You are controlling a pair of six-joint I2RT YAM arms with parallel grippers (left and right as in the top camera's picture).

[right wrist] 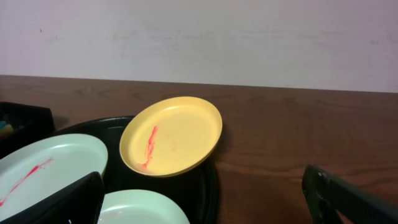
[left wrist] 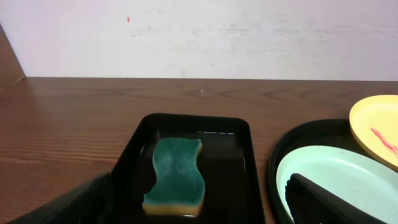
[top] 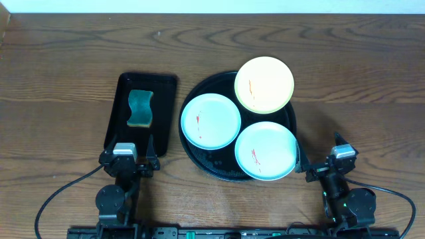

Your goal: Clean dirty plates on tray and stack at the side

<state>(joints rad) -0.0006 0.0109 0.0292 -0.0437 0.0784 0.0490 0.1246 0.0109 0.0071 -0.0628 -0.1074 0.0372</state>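
Three plates [top: 264, 84] lie on the tray [top: 202, 161], each streaked with red, and none is stacked at the side yet. We see the yellow plate [right wrist: 173, 135] at the far edge, riding over the rim and tilted. The left mint plate [top: 211, 121] sits toward the small tray [top: 164, 113]. The near mint plate [top: 265, 151] overhangs the rim on the right arm's side.

Both claws are spread wide and hold nothing. The left claw [left wrist: 199, 186] hovers well above the near end of the small tray, and the sponge [left wrist: 176, 175] lies straight ahead of it, in line with the gap between its fingers but apart from them. The sponge's long axis runs directly away from the claw. We judge that the claw must come down and tip downward before the fingers can close across its narrow width. The left arm is clearly the nearer one for this, so we take fetching the sponge as the opening step.

The right claw [right wrist: 202, 180] faces the tray from its near right side, with the near mint plate just beside its inner finger. We think that arm is better placed to steady or lift plates. The surface [top: 372, 86] right of the tray looks like a likely place for the stack.
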